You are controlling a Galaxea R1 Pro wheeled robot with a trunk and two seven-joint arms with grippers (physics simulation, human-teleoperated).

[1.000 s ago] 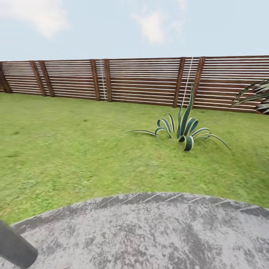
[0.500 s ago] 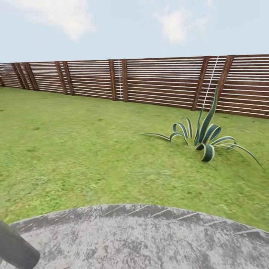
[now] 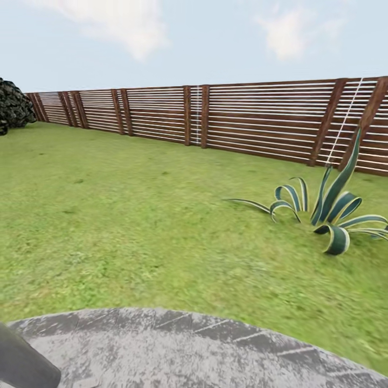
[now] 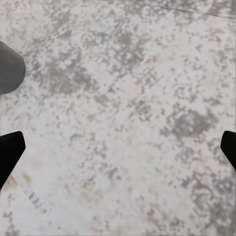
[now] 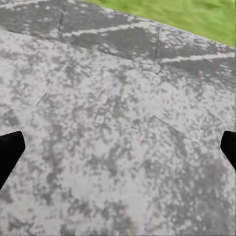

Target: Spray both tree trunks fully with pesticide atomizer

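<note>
I hold both grippers spread apart and empty over the paving, scanning the lawn for the atomizer.

Bright, even daylight with no hard shadows; grass smeared, wrist views coarsely pixelated.

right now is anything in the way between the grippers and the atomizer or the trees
Cannot tell: ahead lie the lawn, a striped plant, a dark shrub and the fence. Both wrist views look down on grey paving, fingertips spread wide with nothing between them.
</note>
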